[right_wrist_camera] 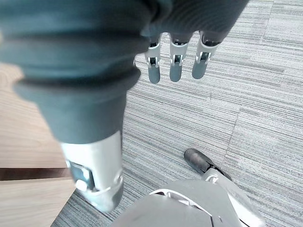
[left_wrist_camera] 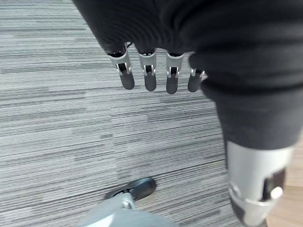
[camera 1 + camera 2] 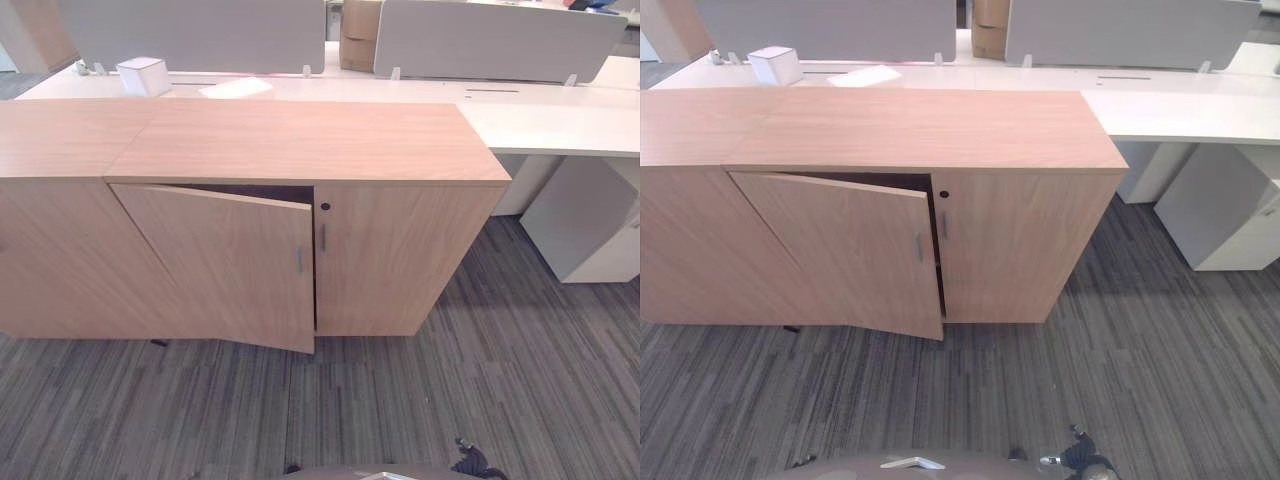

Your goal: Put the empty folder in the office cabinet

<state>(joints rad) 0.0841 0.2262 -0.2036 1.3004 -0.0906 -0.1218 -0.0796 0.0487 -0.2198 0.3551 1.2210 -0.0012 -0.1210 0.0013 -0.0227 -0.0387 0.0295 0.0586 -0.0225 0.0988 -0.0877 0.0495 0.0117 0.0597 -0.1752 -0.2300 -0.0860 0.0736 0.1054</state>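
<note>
The wooden office cabinet [image 3: 300, 140] stands straight ahead on the carpet. Its left door [image 3: 225, 260] hangs partly open, with a dark gap showing along its top edge. Its right door [image 3: 400, 255] is closed, with a keyhole [image 3: 325, 207] near its inner edge. My left hand [image 2: 149, 75] hangs over the carpet with straight fingers and holds nothing. My right hand [image 1: 175, 61] hangs the same way, open and empty, beside a wooden panel [image 1: 19, 142].
A second wooden unit [image 3: 50, 240] adjoins the cabinet on the left. Behind runs a white desk [image 3: 540, 115] with grey screens [image 3: 490, 40], a white box [image 3: 143, 75], a flat white item [image 3: 235, 88] and a cardboard box [image 3: 358, 35]. A white pedestal [image 3: 590, 220] stands at right.
</note>
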